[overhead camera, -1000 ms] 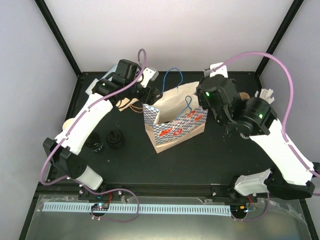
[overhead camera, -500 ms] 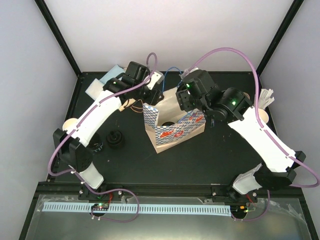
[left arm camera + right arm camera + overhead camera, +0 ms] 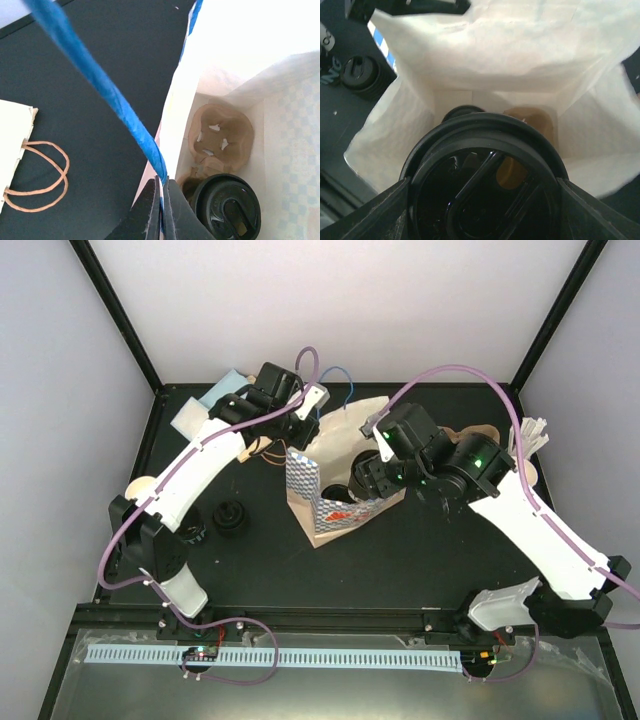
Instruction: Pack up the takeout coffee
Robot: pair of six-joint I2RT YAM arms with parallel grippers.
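Left hand (image 3: pixel 301 432) clenched at the rear-left rim of the blue-checked paper bag (image 3: pixel 335 512). Bag stands mouth-up mid worktop (image 3: pixel 420 570). Right hand (image 3: pixel 362 473) is down in the bag mouth. Loose black lids (image 3: pixel 230 517) sit flat on the worktop left of the bag. One cream paper cup (image 3: pixel 137 486) near the left edge, partly behind the left arm.

Left wrist: fingers (image 3: pixel 150 210) pressed together on the bag's blue handle (image 3: pixel 100 85), right at the rim. Pulp cup tray (image 3: pixel 220 135) lies flat on the bag floor, long axis running away from the camera. Far hole is empty: brown, with cross slits in the bottom. Near hole carries a lidded cup (image 3: pixel 227 210), upright, lid facing up.

Right wrist: hand grasps a black lid (image 3: pixel 485 190) across its width, rim against both fingers, top face to the camera, axis pointing down into the bag. Can't tell whether a cup hangs under it. Below it, the lidded cup and the tray's open hole sit side by side.
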